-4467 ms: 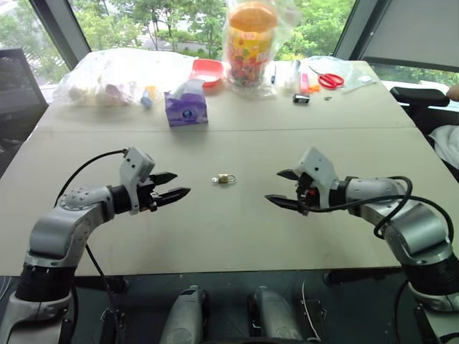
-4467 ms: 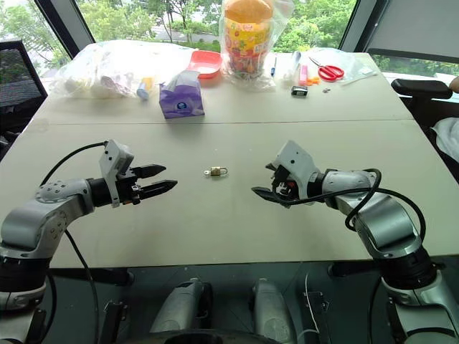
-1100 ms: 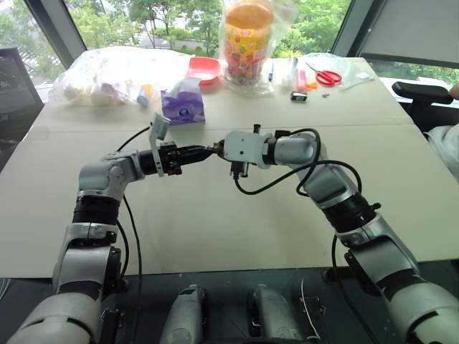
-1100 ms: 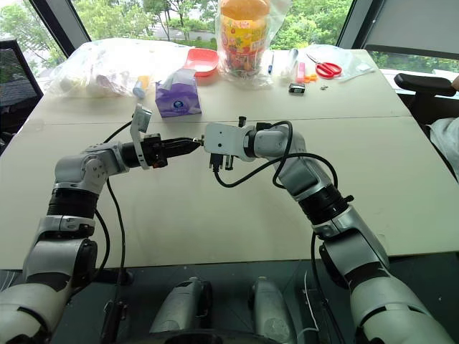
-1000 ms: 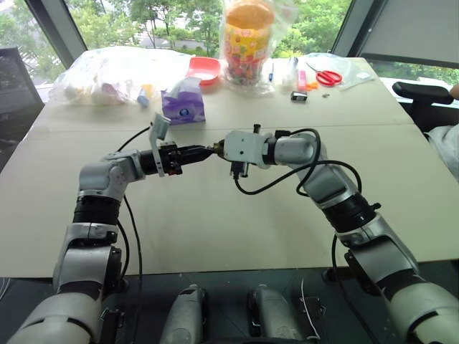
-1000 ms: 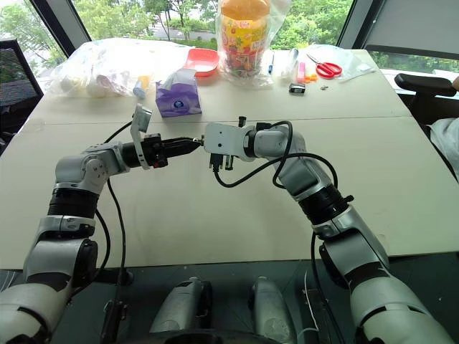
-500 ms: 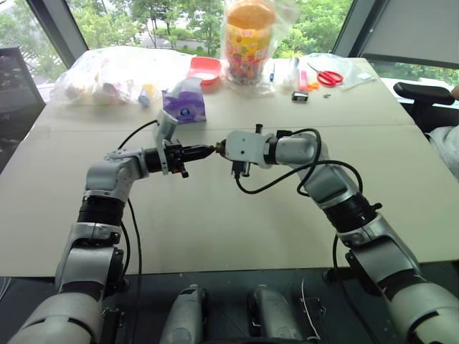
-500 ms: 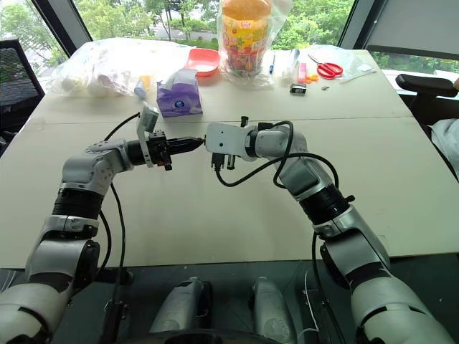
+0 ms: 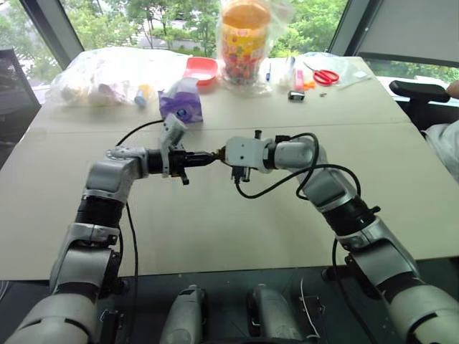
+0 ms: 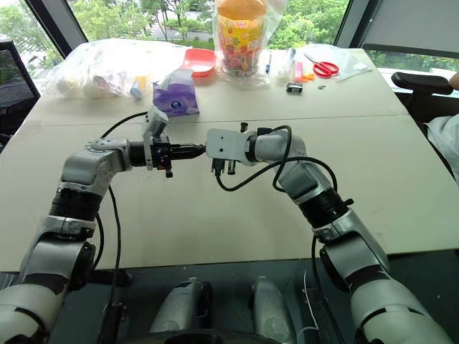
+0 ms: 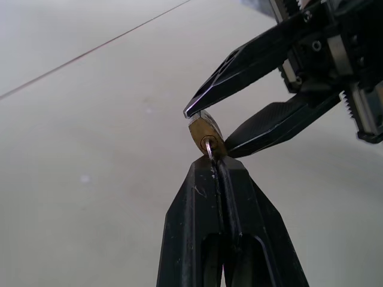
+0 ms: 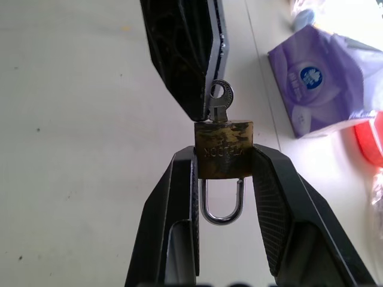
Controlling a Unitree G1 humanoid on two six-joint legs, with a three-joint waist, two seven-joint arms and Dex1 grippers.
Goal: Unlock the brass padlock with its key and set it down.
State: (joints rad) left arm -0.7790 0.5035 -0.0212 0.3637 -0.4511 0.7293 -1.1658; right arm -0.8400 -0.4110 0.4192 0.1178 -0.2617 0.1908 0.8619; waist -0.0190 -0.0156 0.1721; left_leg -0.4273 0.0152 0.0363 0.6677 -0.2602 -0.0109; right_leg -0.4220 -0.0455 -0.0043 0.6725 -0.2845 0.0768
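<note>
The brass padlock [image 12: 223,156] is held above the table, clamped by its sides in my shut right gripper [image 12: 223,156], with its silver shackle [image 12: 222,203] pointing back toward the wrist. The small silvery key [image 12: 219,98] sticks out of the padlock's far end. My left gripper [image 11: 213,162] is shut on the key's head, its fingers [image 12: 185,54] meeting the lock end-on. In the head views both grippers meet tip to tip over the middle of the table, left gripper [image 9: 203,156] and right gripper [image 9: 220,153], with the padlock [image 9: 217,153] between them.
Along the table's far edge lie a purple tissue pack [image 9: 181,106], a red dish [image 9: 200,69], a bagged colourful jar [image 9: 242,39], clear plastic bags [image 9: 107,75], red-handled scissors [image 9: 326,75] and a small black-and-silver object [image 9: 295,94]. A seam [image 9: 373,123] crosses the tabletop.
My left gripper has closed on the key and its wrist has rolled, tilting the camera mount. The right gripper has moved and lifted the padlock off the table.
</note>
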